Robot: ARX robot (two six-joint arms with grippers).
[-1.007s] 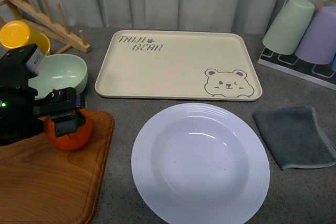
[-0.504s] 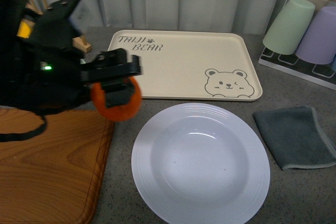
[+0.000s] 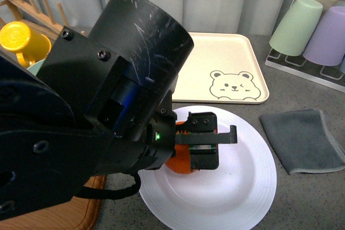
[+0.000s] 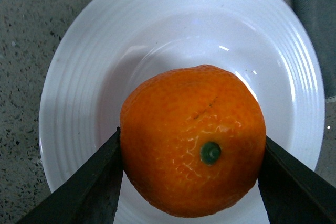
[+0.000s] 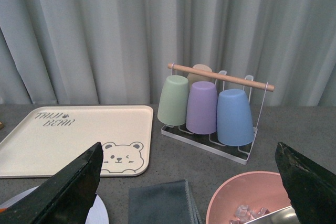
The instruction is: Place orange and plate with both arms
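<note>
My left gripper (image 3: 200, 143) is shut on the orange (image 3: 180, 164), holding it over the middle of the white ridged plate (image 3: 248, 187). In the left wrist view the orange (image 4: 184, 108) fills the space between the two black fingers (image 4: 100, 182), its green stem dot facing the camera, with the plate (image 4: 105, 66) right beneath it. Whether the fruit touches the plate cannot be told. The big black left arm hides the plate's left part in the front view. My right gripper (image 5: 191, 182) is open and empty, off to the right of the plate (image 5: 97, 211), and out of the front view.
The beige bear tray (image 3: 226, 57) lies behind the plate. A grey cloth (image 3: 302, 138) is to the plate's right, a rack of upturned cups (image 3: 307, 30) stands at the back right. A wooden board (image 3: 81, 214) and yellow mug (image 3: 16, 39) are on the left. A pink bowl (image 5: 252, 198) sits below my right gripper.
My left arm lifted the orange off the wooden board and carried it rightward to above the plate's middle. The arm now covers most of the front view's left half.
</note>
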